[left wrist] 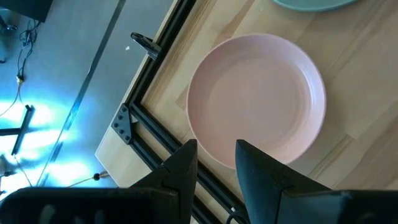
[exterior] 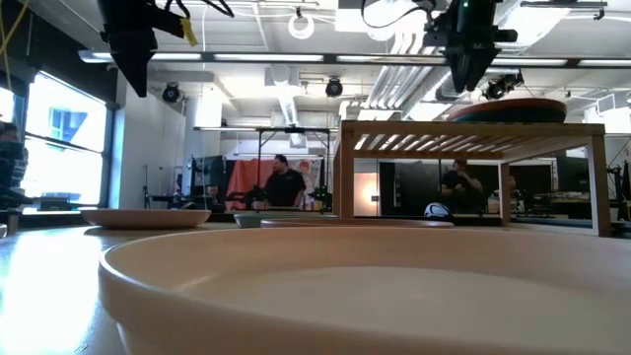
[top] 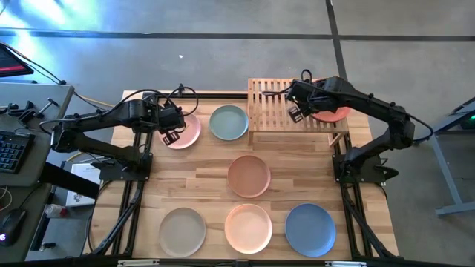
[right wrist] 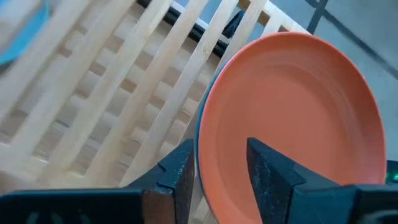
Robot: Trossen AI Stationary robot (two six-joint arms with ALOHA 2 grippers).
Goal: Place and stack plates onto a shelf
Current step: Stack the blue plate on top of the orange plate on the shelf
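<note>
Rust red plate (right wrist: 292,118): flat on shelf (top: 271,107), atop a dark teal plate, beneath right gripper (right wrist: 217,171), narrowly parted, empty. Pink plate (left wrist: 255,99): flat on bench (top: 208,170), under left gripper (left wrist: 214,165), narrowly parted.

Setting: open-plan robotics lab or workshop. Evidence: exposed ceiling ducts (exterior: 286,99) and strip lights, polished concrete floor (top: 223,52), a side desk with keyboard (top: 10,152) and mouse, people (exterior: 284,182) at benches behind the butcher-block table (top: 208,174) on a black metal frame.
</note>
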